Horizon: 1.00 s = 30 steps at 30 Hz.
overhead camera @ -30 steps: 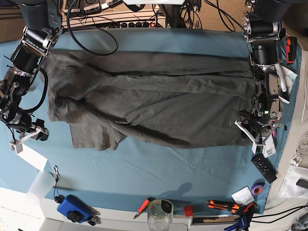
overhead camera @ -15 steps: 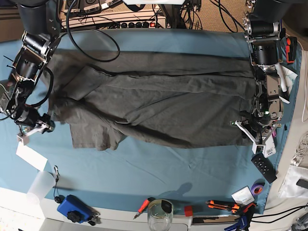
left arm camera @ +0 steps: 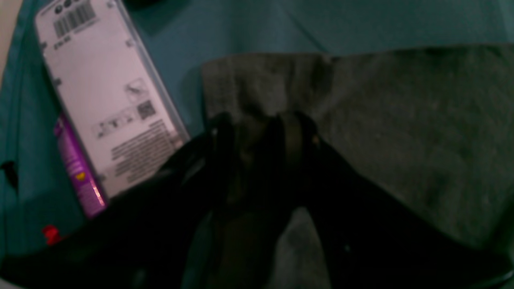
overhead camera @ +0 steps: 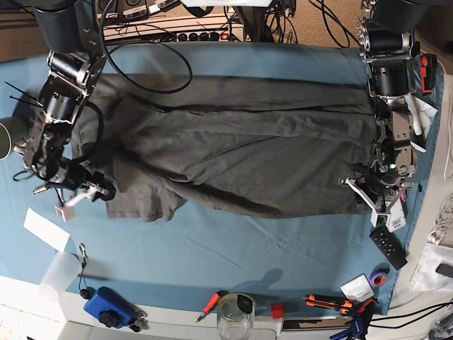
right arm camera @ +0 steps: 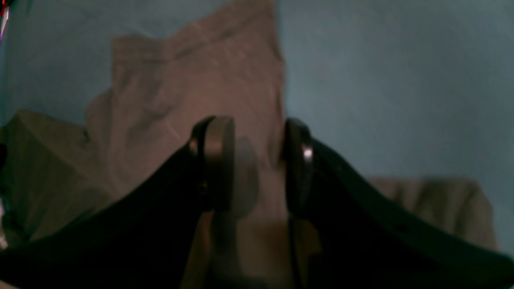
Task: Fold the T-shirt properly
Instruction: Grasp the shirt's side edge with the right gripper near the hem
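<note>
Tabletop (overhead camera: 233, 248): seen from overhead, draped w/ teal-blue cloth (overhead camera: 283, 241), creased in places.
Near edge: pale strip of tabletop bare, cluttered w/ clear glass jar (overhead camera: 235, 316), blue device (overhead camera: 107, 306), orange-handled tools (overhead camera: 333, 303), purple tape roll (overhead camera: 379, 277).
Far edge: power strip (overhead camera: 202, 33) & tangle of black cables (overhead camera: 141, 42).
Right side: black remote (overhead camera: 388, 246); white blister pack (left arm camera: 104, 92) w/ barcode lying on cloth.
Left side: white paper slip (overhead camera: 46, 230), clear plastic cup (overhead camera: 60, 273).
Light: even, soft shadows; wrist views dim, blurry.
</note>
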Motion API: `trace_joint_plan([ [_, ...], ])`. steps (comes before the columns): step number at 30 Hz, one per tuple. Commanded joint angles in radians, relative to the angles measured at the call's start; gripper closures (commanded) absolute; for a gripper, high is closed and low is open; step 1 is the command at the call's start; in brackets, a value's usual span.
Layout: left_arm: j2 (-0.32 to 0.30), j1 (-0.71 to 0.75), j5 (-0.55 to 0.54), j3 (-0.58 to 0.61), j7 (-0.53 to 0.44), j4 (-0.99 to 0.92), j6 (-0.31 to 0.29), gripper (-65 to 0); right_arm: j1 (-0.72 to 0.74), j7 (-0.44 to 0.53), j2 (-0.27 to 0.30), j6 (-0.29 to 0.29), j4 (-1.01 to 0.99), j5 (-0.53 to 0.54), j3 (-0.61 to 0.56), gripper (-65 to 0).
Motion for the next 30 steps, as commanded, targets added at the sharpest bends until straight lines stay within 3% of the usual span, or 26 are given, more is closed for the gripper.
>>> trace_joint_plan([
  [1, -0.013, -0.017, 0.008, -0.001, 0.020, 0.011, -0.001, -17.8, 0.028, 0.025, 0.013, -0.018, 0.014, -0.016, -0.019, -21.2],
  [10, -0.013, -0.017, -0.014, -0.001, 0.024, 0.011, 0.000, -17.8, 0.051, 0.089, 0.014, -0.138, 0.014, -0.093, -0.224, -20.9],
  [15, -0.013, -0.016, -0.015, -0.001, 0.037, 0.011, -0.001, -16.1, 0.066, 0.104, 0.013, -0.211, 0.014, -0.121, -0.285, -16.9],
  [16, -0.013, -0.016, -0.015, -0.001, 0.040, 0.011, -0.001, -14.2, 0.066, 0.106, 0.014, -0.215, 0.014, -0.126, -0.285, -15.7],
  [20, -0.013, -0.016, -0.015, -0.002, 0.042, 0.011, 0.000, -6.1, 0.066, 0.105, 0.014, -0.217, 0.014, -0.125, -0.285, 0.0],
  [23, -0.013, -0.017, -0.015, -0.002, 0.041, 0.011, 0.000, 0.0, 0.066, 0.102, 0.016, -0.215, 0.016, -0.125, -0.285, 0.0],
  [30, -0.013, -0.017, -0.015, -0.002, 0.042, 0.018, 0.000, 0.0, 0.066, 0.093, 0.017, -0.161, 0.090, -0.124, -0.257, 0.0],
])
